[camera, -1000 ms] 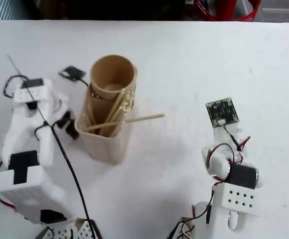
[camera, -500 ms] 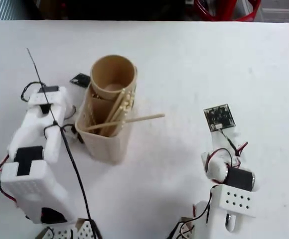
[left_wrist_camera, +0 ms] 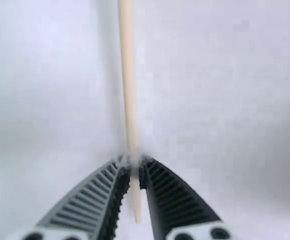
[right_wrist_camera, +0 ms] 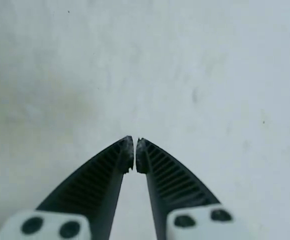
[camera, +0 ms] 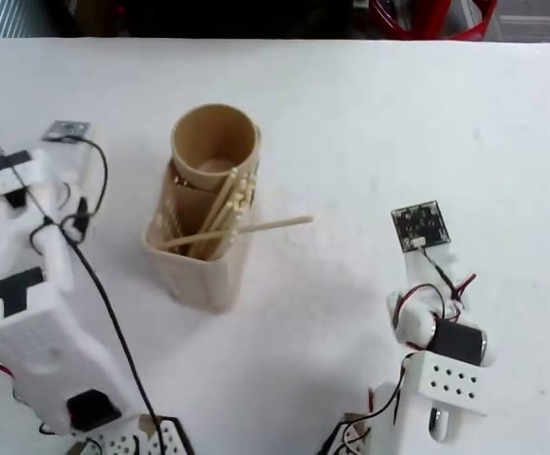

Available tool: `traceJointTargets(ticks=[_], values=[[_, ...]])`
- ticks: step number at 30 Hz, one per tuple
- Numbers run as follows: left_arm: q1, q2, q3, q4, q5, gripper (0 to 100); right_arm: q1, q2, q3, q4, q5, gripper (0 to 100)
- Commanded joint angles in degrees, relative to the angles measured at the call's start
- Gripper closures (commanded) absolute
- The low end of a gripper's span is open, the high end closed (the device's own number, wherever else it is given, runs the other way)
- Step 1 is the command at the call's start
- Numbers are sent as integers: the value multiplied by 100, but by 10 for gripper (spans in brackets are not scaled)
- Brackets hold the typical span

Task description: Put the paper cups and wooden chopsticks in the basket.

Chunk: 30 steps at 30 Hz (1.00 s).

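Paper cups [camera: 214,142] and several chopsticks [camera: 223,210] fill the mid-frame basket [camera: 199,277]; the left pincer [left_wrist_camera: 134,162] clamps one undelivered chopstick [left_wrist_camera: 127,75], the right pincer [right_wrist_camera: 135,150] closed empty.

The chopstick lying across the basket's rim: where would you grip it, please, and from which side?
Grip the chopstick by its free end, from above, jaws across it: that end juts level past the basket over bare table; the other lies among sticks.

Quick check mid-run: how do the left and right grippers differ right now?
The left gripper is shut on a wooden chopstick, while the right gripper is shut on nothing. The left's tips are parted by the stick; the right's nearly meet. Both point at the bare white table.
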Motion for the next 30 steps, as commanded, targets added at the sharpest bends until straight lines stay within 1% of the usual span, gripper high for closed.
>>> traceJointTargets(ticks=[1,4,7,12,15,18,22,26,30], values=[[-418,-57,-545,26,-79,976,57,-57,62,-233,9,977],[-462,-295,-677,62,-79,976,57,-57,202,-462,9,977],[-356,-989,-668,404,-123,977,48,-57,246,-488,0,977],[-189,-2905,-633,993,-79,977,48,-57,281,-488,0,977],[110,-4365,-325,1222,-79,977,48,-57,466,-567,0,977],[743,-5877,211,1240,97,977,84,-66,765,-998,-18,981],[1912,-7371,818,1046,712,977,171,-215,862,-1270,-536,981],[2941,-8004,1213,396,1301,977,382,-1051,1055,-1156,-589,981],[3723,-8031,1644,-527,1767,977,233,-2211,1512,-804,-554,981]])
